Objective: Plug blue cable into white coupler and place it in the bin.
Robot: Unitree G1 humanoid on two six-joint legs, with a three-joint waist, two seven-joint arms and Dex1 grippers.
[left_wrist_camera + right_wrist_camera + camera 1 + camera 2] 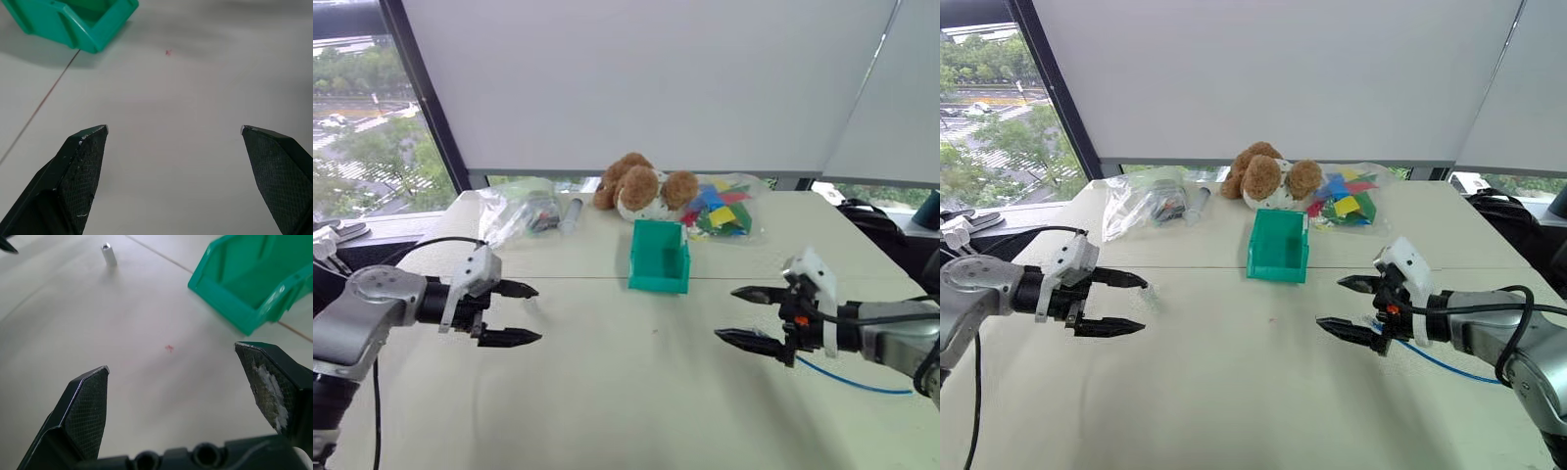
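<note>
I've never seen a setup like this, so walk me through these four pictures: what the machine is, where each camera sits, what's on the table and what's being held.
This is a humanoid robot with two arms. The two wide pictures come from cameras in its head, looking down over a pale table. The two close-ups come from a camera on each wrist, looking out between that arm's two black fingers. The left gripper and right gripper both hover open and hold nothing. On the table stand a teal bin, a plush toy and clear bags at the far edge. A blue cable lies by the right arm. A small white coupler stands upright near the left gripper.
</note>
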